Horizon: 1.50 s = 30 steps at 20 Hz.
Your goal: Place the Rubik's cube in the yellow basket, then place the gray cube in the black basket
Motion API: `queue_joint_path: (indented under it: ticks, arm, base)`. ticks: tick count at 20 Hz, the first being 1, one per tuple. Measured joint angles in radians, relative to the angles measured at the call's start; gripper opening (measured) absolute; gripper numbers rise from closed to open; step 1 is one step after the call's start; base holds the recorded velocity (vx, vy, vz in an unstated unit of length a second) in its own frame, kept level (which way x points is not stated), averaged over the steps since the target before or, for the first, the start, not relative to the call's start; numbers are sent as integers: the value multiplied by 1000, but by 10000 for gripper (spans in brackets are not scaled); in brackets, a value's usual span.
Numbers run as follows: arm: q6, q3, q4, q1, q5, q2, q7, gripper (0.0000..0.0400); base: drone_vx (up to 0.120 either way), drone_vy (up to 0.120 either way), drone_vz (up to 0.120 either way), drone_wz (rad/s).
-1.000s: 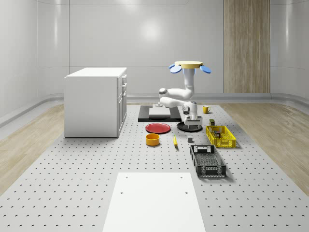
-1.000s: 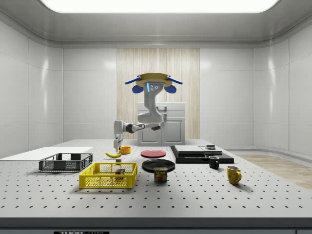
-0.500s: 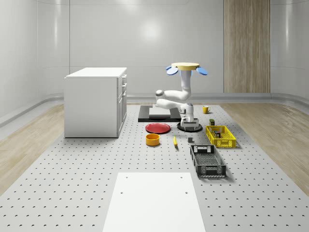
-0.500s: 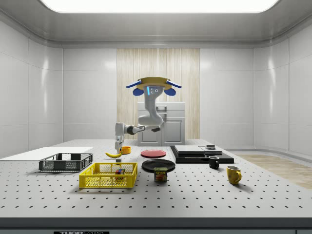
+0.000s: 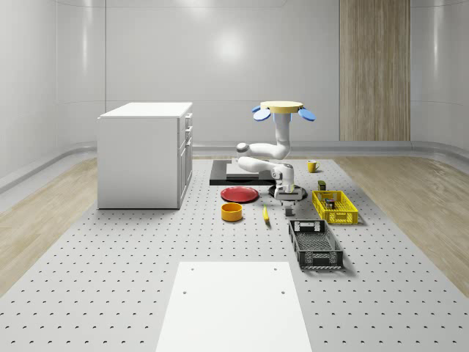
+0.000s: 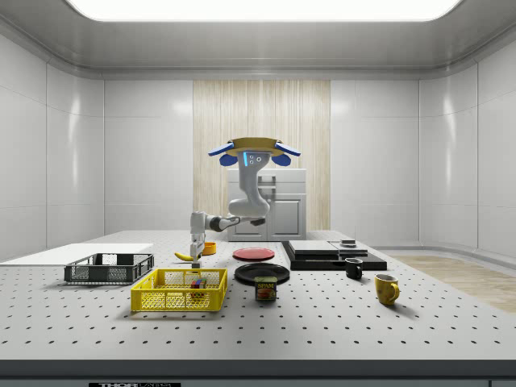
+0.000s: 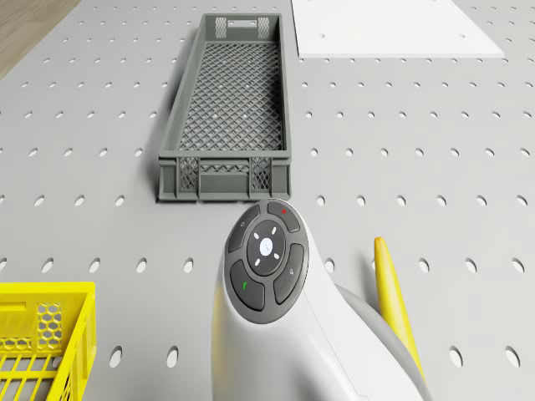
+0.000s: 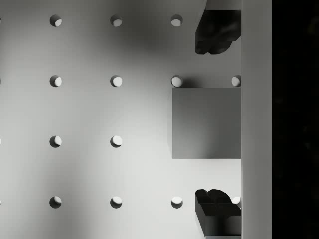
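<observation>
Gray cube (image 8: 206, 123), yellow basket (image 5: 335, 207)

A ceiling light panel (image 6: 262, 8) lights the room evenly and brightly. Glossy walls carry soft glare. In the wrist view, dim shadow darkens the table (image 8: 84, 109).

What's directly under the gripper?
The gray cube sits on the perforated table, between the open fingertips of the gripper. The cube's far side is cut off by the wrist housing.
</observation>
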Motion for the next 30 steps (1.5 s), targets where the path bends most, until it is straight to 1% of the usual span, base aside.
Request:
queue_joint_path:
  ticks: [7, 9, 13, 19, 22, 24, 27, 30]
  arm:
    - [28, -69, 26, -13, -65, 2, -2, 400]
    - [35, -85, 40, -23, -81, 7, -2, 400]
    - [37, -96, 71, -48, -94, 23, -3, 400]
    - [36, -103, 89, -62, -103, 35, -5, 400]
    - [35, -104, 93, -63, -105, 38, -5, 327]
    - [34, -104, 94, -64, -106, 40, -6, 297]
    - [33, -105, 95, -64, -107, 42, -7, 272]
    - [31, -105, 95, -63, -108, 44, -7, 260]
  base:
    - [0, 0, 0, 0]
    - [0, 0, 0, 0]
    - [0, 0, 0, 0]
    - [0, 0, 0, 0]
    - [0, 0, 0, 0]
    - [0, 0, 0, 0]
    - [0, 0, 0, 0]
    - [0, 0, 0, 0]
